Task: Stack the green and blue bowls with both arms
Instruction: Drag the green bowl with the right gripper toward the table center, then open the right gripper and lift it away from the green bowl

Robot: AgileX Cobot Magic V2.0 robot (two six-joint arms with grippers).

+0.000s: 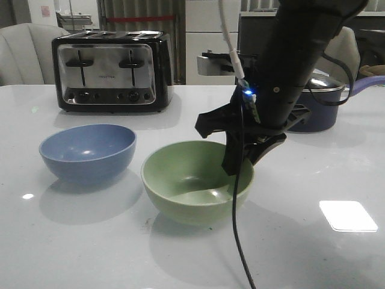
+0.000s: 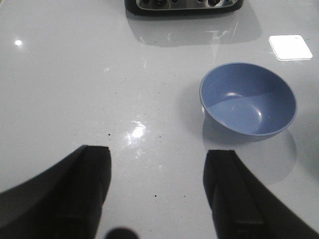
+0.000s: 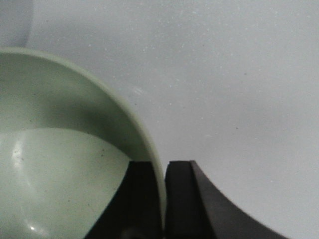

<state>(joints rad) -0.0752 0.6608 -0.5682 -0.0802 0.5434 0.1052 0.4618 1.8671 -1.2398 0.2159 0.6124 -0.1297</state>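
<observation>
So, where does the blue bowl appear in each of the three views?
Front view: the blue bowl stands at left on the table, apart from the green bowl.
Left wrist view: the same bowl sits right of centre, beyond the open left gripper.
Right wrist view: a bit of it shows in the top left corner, beyond the green bowl.
Shared landmark: the toaster, behind the bowl in the front view, shows at the edge of the left wrist view.
</observation>
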